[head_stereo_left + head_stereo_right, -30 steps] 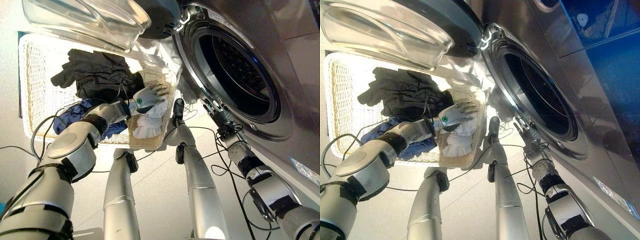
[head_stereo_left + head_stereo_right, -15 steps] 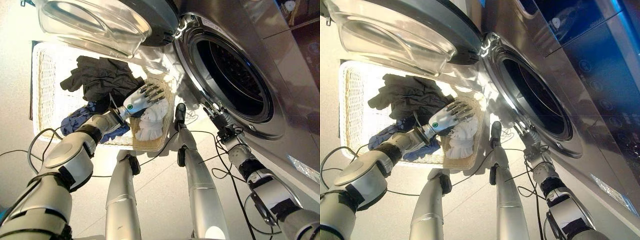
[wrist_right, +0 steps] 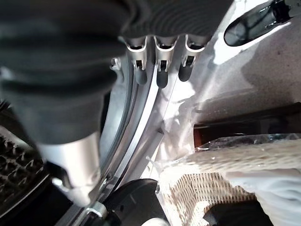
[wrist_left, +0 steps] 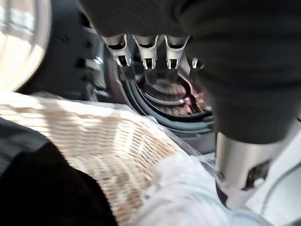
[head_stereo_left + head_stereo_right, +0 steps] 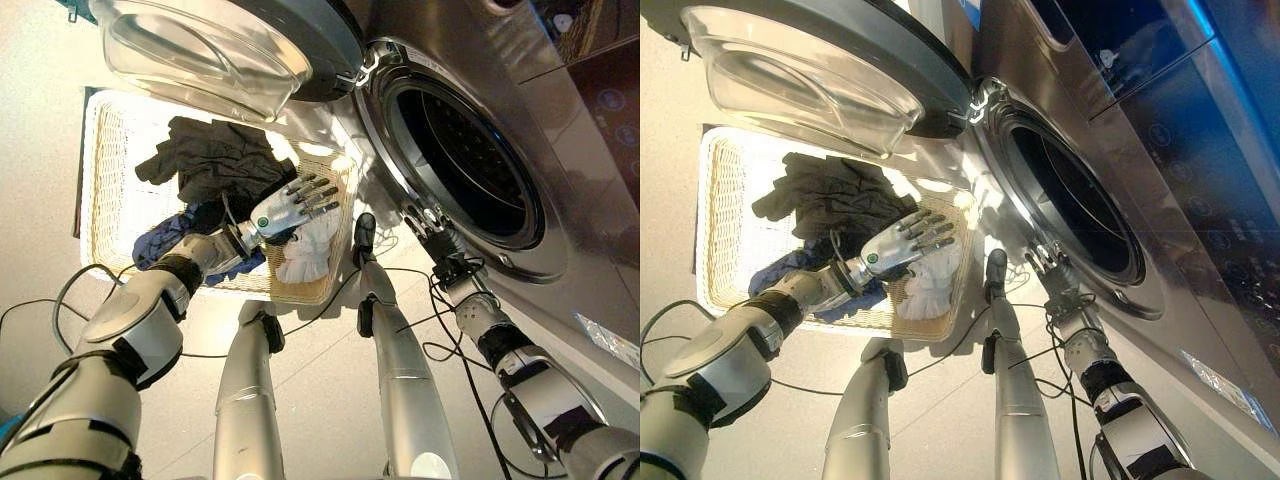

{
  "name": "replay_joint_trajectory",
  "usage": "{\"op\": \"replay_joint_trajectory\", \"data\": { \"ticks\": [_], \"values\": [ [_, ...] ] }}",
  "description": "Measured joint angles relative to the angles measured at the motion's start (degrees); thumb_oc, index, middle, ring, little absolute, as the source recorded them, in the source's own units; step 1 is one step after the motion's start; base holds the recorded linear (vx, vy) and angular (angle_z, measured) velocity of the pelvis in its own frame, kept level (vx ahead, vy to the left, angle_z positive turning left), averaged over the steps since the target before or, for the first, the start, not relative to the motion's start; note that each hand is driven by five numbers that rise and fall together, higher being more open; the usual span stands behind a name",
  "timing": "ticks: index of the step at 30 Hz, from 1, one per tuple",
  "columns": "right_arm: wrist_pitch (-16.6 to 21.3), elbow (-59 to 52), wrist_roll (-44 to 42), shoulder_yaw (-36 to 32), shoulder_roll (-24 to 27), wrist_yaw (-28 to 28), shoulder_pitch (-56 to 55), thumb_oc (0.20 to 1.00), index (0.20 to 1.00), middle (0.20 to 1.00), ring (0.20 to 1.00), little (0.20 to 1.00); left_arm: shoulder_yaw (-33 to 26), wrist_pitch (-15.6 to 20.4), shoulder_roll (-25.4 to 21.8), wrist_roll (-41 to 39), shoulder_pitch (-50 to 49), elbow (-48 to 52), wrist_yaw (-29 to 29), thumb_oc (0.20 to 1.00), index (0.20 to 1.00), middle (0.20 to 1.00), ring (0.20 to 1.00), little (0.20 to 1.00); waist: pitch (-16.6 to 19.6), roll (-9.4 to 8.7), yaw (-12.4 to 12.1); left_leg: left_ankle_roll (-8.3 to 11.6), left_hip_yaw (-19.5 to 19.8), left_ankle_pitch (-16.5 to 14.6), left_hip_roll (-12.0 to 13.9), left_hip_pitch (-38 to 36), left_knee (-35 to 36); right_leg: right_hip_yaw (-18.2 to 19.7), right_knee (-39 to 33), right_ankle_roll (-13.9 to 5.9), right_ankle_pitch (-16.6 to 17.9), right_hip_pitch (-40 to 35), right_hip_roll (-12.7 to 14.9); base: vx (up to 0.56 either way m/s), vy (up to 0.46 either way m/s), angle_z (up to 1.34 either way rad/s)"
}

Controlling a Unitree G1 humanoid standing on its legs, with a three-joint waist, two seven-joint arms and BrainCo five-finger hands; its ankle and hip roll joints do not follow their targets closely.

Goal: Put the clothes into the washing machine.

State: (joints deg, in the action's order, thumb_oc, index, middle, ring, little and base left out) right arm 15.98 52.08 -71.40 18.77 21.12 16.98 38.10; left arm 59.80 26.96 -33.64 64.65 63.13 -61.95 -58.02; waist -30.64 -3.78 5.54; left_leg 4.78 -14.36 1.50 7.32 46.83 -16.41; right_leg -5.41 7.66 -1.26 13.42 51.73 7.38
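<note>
Pale floor runs under everything, and on it sits a white wicker basket point(image 5: 100, 190) just beside the washing machine point(image 5: 590, 150). Its round door point(image 5: 230, 45) hangs wide open, so you can see right into the dark drum point(image 5: 460, 155).

You have not moved any clothes yet, as far as these views show. The dark clothes point(image 5: 225, 160), a blue piece point(image 5: 160, 235) and a white piece point(image 5: 310, 245) all lie in the basket. No clothes can be seen in the drum. So all the work is still to do, I think.

Your left hand point(image 5: 290, 208) hovers over the white piece with its fingers spread out straight, holding nothing. Your right hand point(image 5: 432, 225) sits low by the rim of the machine's opening, fingers loose and straight, holding nothing too.

The white piece is bunched up and longish. Its long way runs from the near edge of the basket up toward the machine. The dark pile is a crumpled heap that spreads more across the basket.
</note>
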Motion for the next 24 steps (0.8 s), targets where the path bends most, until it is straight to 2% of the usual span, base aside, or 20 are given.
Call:
{"op": "replay_joint_trajectory", "data": {
  "ticks": [8,13,19,24],
  "values": [
    [-0.16,0.15,-0.03,0.01,0.26,-0.05,0.00,1.000,1.000,1.000,1.000,1.000,4.31,0.36,-0.02,0.08,1.39,0.29,11.40,1.000,1.000,1.000,1.000,1.000,0.00,0.01,0.24,0.03,-0.19,0.05,-0.04,0.74,0.78,-0.01,-0.86,0.20,0.17,0.77,-0.09,0.00,0.000,0.00],
    [-0.16,0.72,-0.08,0.08,0.24,0.23,0.23,1.000,1.000,1.000,1.000,1.000,5.76,0.11,-0.04,-0.06,2.87,0.18,15.71,1.000,1.000,1.000,1.000,1.000,-0.01,0.01,0.43,0.00,-0.21,0.07,-0.05,2.10,0.75,-0.01,-0.92,0.22,0.19,2.10,-0.08,0.00,0.000,0.00],
    [-0.15,2.86,-0.30,0.00,0.28,1.71,1.13,1.000,1.000,1.000,1.000,1.000,6.72,-1.44,1.25,1.70,4.16,-0.32,23.87,1.000,1.000,1.000,1.000,1.000,0.01,0.00,0.86,0.03,0.08,0.05,-0.02,4.05,0.50,-0.13,-0.94,0.20,0.18,3.71,-0.11,0.00,-0.014,0.01],
    [-0.09,3.31,-1.48,0.05,0.26,2.71,1.86,1.000,1.000,1.000,1.000,1.000,7.55,-3.22,1.83,4.26,6.20,-0.07,27.76,1.000,1.000,1.000,1.000,1.000,0.01,0.00,1.03,0.01,0.52,0.06,0.16,6.31,-0.03,-0.57,-0.94,0.29,0.26,5.40,-0.14,0.00,-0.015,0.01]
  ]
}}
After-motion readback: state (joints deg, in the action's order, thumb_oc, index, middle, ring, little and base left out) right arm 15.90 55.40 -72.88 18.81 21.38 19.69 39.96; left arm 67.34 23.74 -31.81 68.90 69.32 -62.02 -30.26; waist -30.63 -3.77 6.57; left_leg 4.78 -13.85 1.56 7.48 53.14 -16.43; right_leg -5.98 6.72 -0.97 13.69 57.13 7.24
